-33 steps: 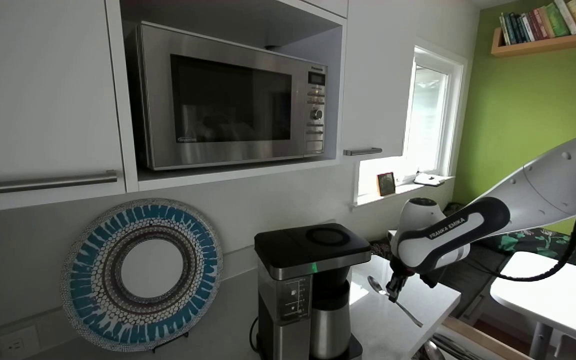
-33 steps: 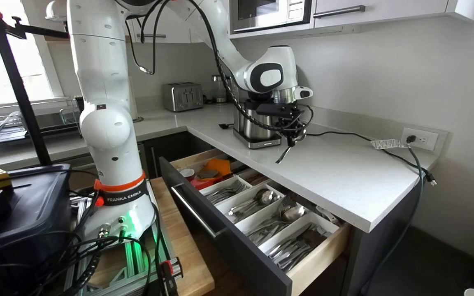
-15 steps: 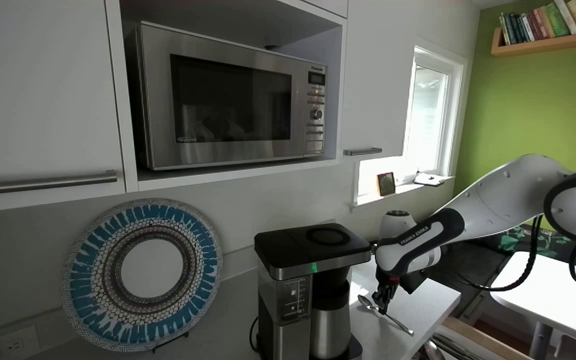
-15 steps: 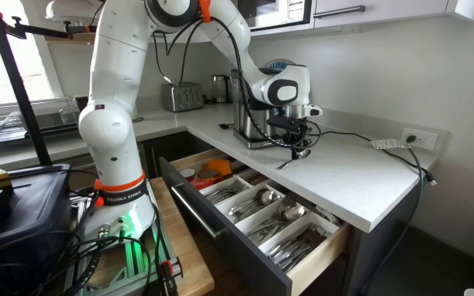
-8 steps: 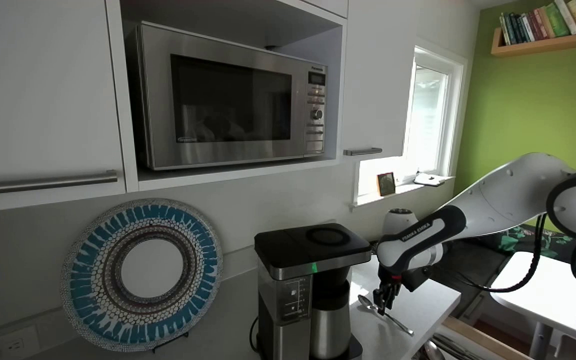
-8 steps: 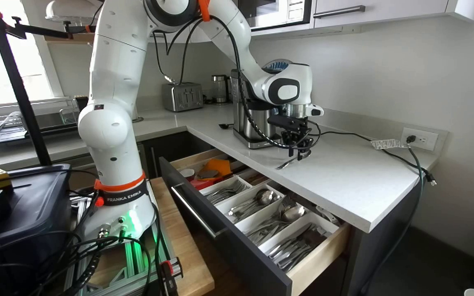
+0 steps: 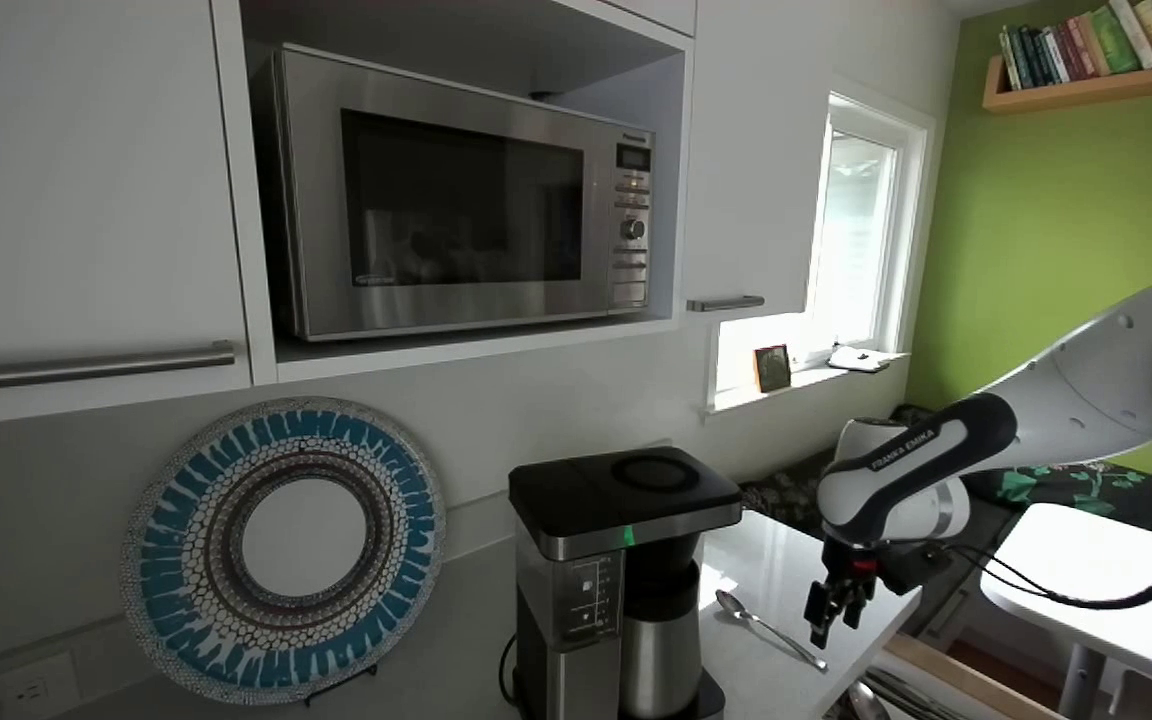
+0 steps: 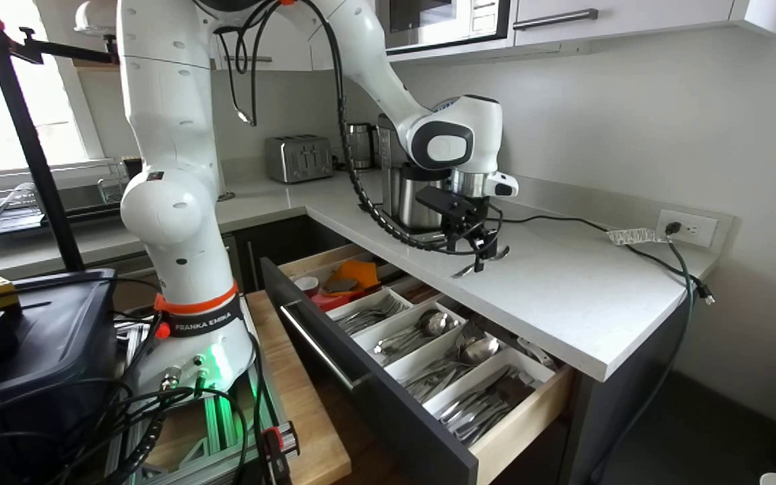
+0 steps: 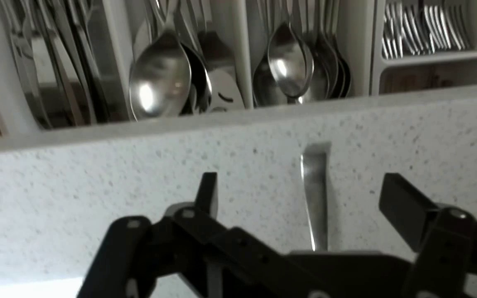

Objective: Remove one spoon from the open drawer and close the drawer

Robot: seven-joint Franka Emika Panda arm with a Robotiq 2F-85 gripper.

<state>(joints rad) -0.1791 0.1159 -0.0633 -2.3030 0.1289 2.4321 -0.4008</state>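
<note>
On the flat white speckled countertop (image 8: 563, 303), the slender silvery metal spoon (image 7: 774, 631) is just lying there, black two-fingered gripper (image 9: 300, 186) above its handle, fingers (image 9: 406, 211) spread wide; dark-grey-fronted wooden drawer (image 8: 401, 421) still pulled out.

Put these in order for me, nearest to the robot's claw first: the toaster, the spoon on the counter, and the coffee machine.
As an exterior view shows, starting from the gripper:
1. Spoon: lying on the counter, just below the gripper.
2. Coffee machine: on the same counter, left of the gripper in that view.
3. Toaster: farther left there.
</note>
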